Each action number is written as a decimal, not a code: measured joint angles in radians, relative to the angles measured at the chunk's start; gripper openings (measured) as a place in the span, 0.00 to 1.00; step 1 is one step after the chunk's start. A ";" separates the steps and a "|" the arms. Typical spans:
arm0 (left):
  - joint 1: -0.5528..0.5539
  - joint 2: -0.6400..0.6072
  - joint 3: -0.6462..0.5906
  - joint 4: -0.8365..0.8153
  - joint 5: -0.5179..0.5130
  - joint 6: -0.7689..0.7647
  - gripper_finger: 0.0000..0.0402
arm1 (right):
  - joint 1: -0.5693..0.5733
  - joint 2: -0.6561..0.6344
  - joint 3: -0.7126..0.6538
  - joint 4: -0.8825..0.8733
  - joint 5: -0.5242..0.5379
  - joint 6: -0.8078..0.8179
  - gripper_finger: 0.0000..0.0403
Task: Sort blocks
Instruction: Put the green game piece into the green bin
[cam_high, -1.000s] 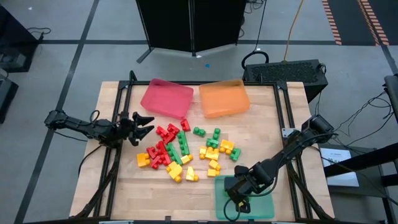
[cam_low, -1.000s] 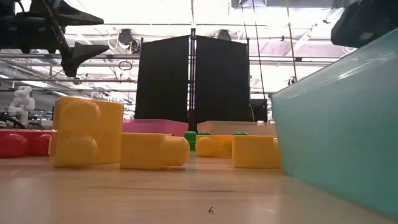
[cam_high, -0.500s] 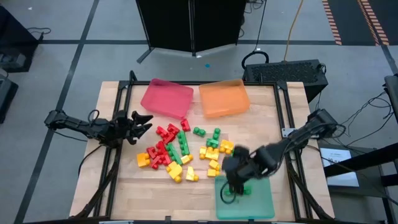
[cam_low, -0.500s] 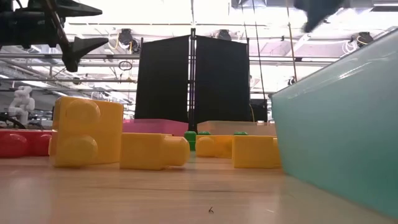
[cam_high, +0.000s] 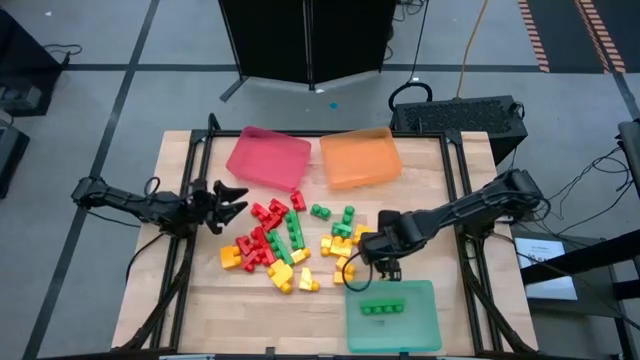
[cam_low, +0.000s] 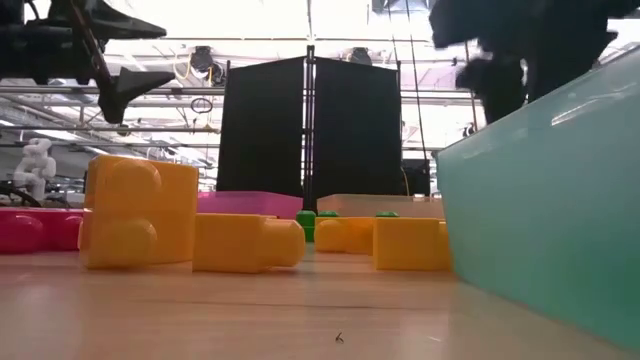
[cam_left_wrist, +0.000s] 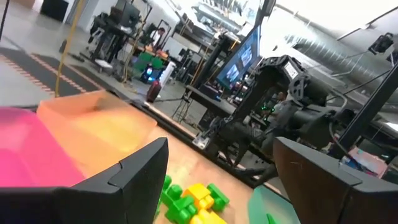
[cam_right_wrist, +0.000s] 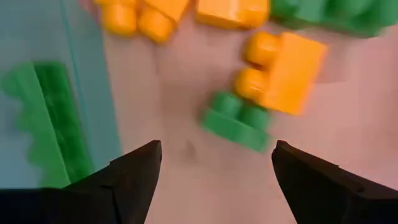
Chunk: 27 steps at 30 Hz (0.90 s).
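Right gripper (cam_high: 385, 258), opened and emptied, has been moved off the green tray (cam_high: 425, 330), where a green block (cam_high: 385, 307) was left

Red tray (cam_high: 267, 156) beside orange tray (cam_high: 360, 157) (far edge); green tray (cam_high: 393, 316) near edge; wooden table (cam_high: 195, 305).

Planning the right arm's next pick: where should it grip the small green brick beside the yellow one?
Probably from straight above, with the open right gripper closing on the two short ends of the green brick. It lies flat, and its studded side sits close against the yellow brick, leaving little room there.
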 joint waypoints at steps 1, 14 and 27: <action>0.000 0.000 0.000 -0.008 0.000 -0.011 0.73 | -0.005 -0.010 -0.040 0.041 0.000 0.030 0.74; 0.000 0.001 0.000 -0.056 -0.027 -0.064 0.73 | -0.070 -0.095 -0.243 0.239 0.053 0.046 0.74; 0.000 0.002 0.000 -0.060 -0.038 -0.067 0.73 | -0.093 -0.087 -0.241 0.245 0.028 -0.074 0.74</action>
